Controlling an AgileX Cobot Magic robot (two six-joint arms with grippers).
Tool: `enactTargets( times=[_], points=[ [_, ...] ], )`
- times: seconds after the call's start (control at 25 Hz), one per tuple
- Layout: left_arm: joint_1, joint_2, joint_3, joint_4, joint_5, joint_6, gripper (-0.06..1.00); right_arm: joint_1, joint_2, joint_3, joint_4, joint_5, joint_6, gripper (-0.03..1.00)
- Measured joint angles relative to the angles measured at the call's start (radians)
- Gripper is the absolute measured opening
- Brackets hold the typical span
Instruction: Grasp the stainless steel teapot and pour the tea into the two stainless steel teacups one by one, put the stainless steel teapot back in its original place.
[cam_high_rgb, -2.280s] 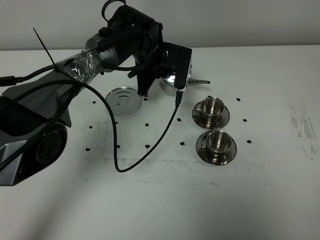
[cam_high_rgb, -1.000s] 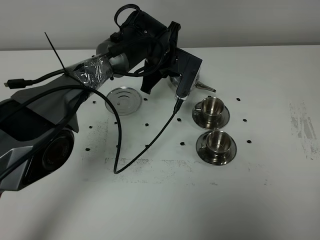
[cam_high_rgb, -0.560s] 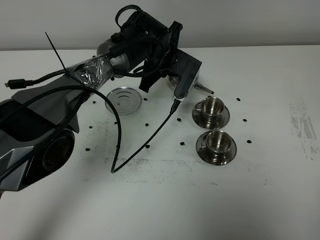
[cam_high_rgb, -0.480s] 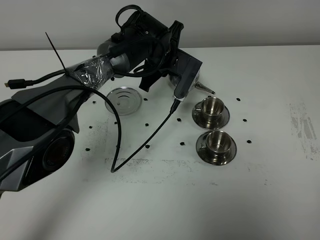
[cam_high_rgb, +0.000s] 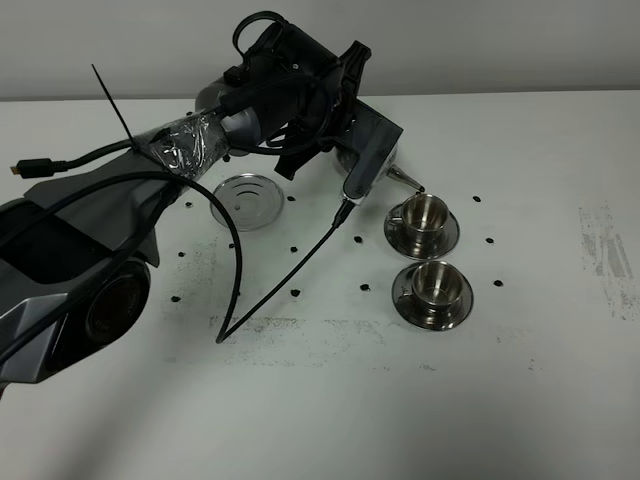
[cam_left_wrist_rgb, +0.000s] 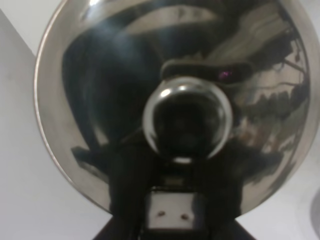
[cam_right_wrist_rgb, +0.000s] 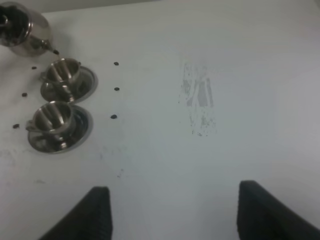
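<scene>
Since the earlier frames, the left arm has carried the shiny stainless steel teapot, with its domed knobbed lid and thin curved spout, away from the flat round steel disc with concentric rings and towards the teacups. The black cable hanging from the wrist has swung with it.

We see the left gripper clamped on the teapot at the handle side, next to the lid knob. The teapot is off the white bench and tilted spout-down. In the high view the arm hides most of the pot body. The spout projects to the right, and its tip stands just above the back rim of the far teacup.

The far teacup and the near teacup are small shiny steel cups with side handles. Each stands upright on its own round steel saucer, one just in front of the other. We cannot tell whether either holds tea. The disc lies flat on the bench, left of the teapot.

The right gripper hangs above the bench with its fingers wide apart. It is well apart from the teacups and near a grey scuff mark.
</scene>
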Motion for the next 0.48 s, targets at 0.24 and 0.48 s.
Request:
enactTargets(
  times=[0.24, 0.48],
  points=[
    [-0.002, 0.0, 0.0, 0.001, -0.014, 0.03, 0.19, 0.0, 0.0, 0.0, 0.0, 0.0, 0.0, 0.52],
    [-0.002, 0.0, 0.0, 0.001, -0.017, 0.061, 0.19, 0.0, 0.0, 0.0, 0.0, 0.0, 0.0, 0.52]
  ],
)
